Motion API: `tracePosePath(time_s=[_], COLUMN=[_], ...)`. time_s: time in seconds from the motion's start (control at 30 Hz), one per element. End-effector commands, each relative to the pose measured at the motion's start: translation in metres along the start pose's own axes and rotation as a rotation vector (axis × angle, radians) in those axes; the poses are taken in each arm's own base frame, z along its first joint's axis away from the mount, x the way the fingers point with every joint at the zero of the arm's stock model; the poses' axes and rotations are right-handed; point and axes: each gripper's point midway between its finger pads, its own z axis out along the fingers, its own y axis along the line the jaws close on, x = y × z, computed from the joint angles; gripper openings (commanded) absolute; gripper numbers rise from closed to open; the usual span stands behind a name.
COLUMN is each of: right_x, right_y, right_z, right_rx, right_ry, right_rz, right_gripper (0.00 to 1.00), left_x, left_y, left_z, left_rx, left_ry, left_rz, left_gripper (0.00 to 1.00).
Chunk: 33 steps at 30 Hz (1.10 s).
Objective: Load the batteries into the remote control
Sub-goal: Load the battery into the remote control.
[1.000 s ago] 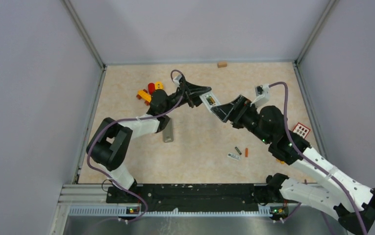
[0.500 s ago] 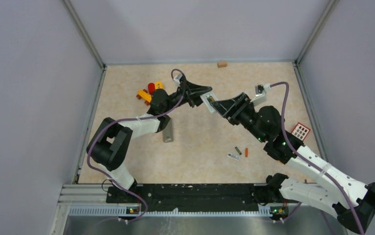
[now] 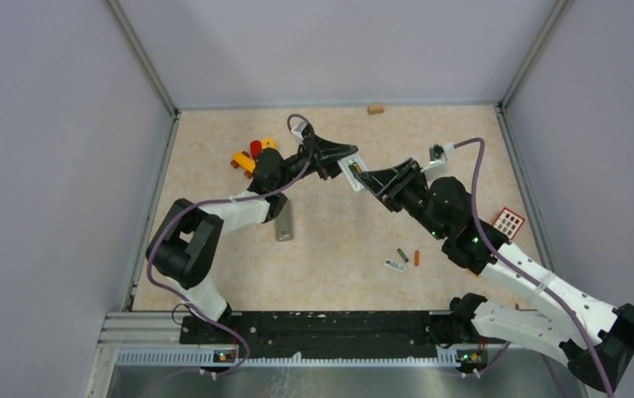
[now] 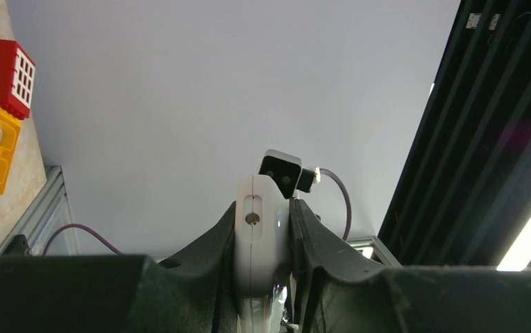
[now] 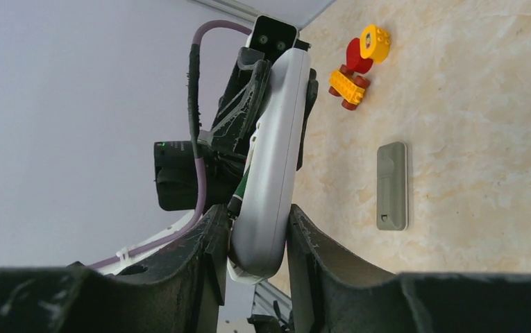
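Remote control, slim, white and plastic (image 5: 276,139), held clear of the beige marbled worktop (image 3: 330,274), above its middle and towards the far side, gripped at both ends. Left pincer (image 4: 263,211) is closed on one end of the remote control, with one black finger pressed against the upper face and the other against the underside. Right pincer (image 5: 255,215) is closed on the opposite end in the same manner, so the two pincers face one another along the body. In the top view a dark recess shows on the upper face of the remote control, its contents too small to make out. In the right wrist view a dark green sliver shows at the edge of the body, just above one finger of the right pincer.

Two loose batteries lie on the worktop nearer the arm bases, beside the right arm: a tiny dark green-black cylindrical battery (image 3: 402,254) and, just to its right and apart from it, a tiny orange cylindrical battery (image 3: 417,258). A small whitish oblong item (image 3: 394,265) lies just beside the dark one. A flat grey rectangular piece (image 3: 284,222) rests on the worktop by the left arm. A cluster of red, yellow and orange toy blocks (image 3: 253,155) sits at the far left, close to the left wrist. A red block with a white grid (image 3: 509,220) lies by the right wall, and a small tan block (image 3: 375,109) lies at the far edge.
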Motion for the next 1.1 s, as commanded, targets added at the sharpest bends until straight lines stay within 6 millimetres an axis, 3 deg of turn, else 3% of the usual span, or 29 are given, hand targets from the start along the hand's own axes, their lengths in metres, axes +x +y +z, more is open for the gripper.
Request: tracePosePath(time_s=[0.0, 0.27, 0.43, 0.53, 0.63, 0.8, 0.93, 1.07], right_x=[0.007, 0.019, 0.023, 0.024, 0.02, 0.01, 0.001, -0.004], right_y=[-0.025, -0.062, -0.091, -0.096, -0.087, -0.043, -0.02, -0.036], right_z=[0.007, 0.014, 0.017, 0.019, 0.019, 0.012, 0.001, -0.01], right_rx=[0.126, 0.316, 0.431, 0.445, 0.398, 0.191, 0.091, 0.151], right_ry=[0.025, 0.086, 0.098, 0.101, 0.097, 0.09, 0.067, 0.079], right_rz=[-0.024, -0.081, -0.141, -0.164, -0.201, -0.292, -0.349, -0.448], right_gripper=[0.28, 0.2, 0.2, 0.21, 0.37, 0.73, 0.78, 0.79], left_x=[0.036, 0.042, 0.042, 0.039, 0.031, -0.005, -0.025, -0.028], left_y=[-0.05, -0.053, -0.054, -0.053, -0.048, -0.016, -0.006, 0.0], left_z=[0.002, 0.0, -0.001, -0.002, -0.005, -0.021, -0.032, -0.04], left_rx=[0.114, 0.1, 0.072, 0.05, 0.019, -0.155, -0.256, -0.309], left_ry=[0.101, 0.09, 0.07, 0.052, 0.031, -0.03, -0.064, -0.041], left_rz=[0.154, 0.256, 0.356, 0.438, 0.558, 0.76, 0.889, 0.97], left_gripper=[0.0, 0.0, 0.0, 0.0, 0.0, 0.0, 0.0, 0.0])
